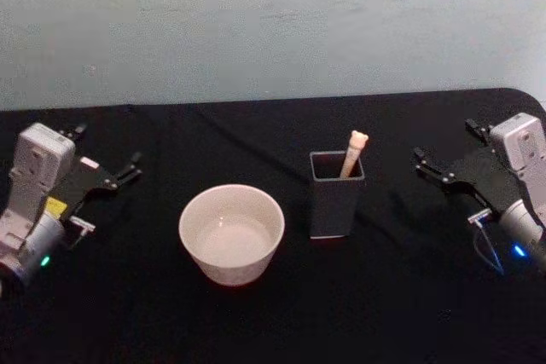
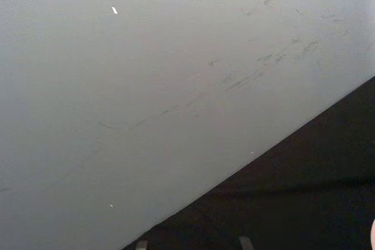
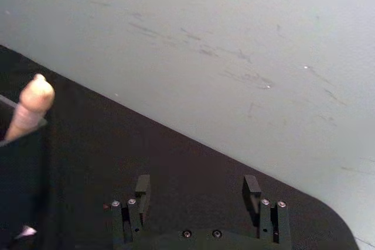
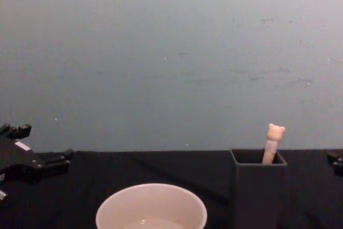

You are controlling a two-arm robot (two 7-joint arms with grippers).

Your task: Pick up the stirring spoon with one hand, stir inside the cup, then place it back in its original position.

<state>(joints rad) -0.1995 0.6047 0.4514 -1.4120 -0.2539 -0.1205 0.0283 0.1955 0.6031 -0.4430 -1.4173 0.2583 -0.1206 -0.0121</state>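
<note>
The stirring spoon [image 1: 354, 153] stands upright in the dark grey square holder [image 1: 333, 206], its original position, with only the beige bear-topped handle showing above the mouth. Just left of the holder sits the cream-white cup [image 1: 235, 274]. My left gripper [image 1: 107, 147] rests open at the table's left side, well away from the cup. At the right side my right gripper [image 1: 445, 141] is open too, a short way from the holder. In the right wrist view the spoon handle [image 3: 32, 106] shows beyond the open right gripper [image 3: 197, 187].
A black cloth [image 1: 392, 296] covers the table, and a pale wall [image 1: 273, 23] rises behind its far edge. Wide bare cloth lies between each gripper and the cup and holder.
</note>
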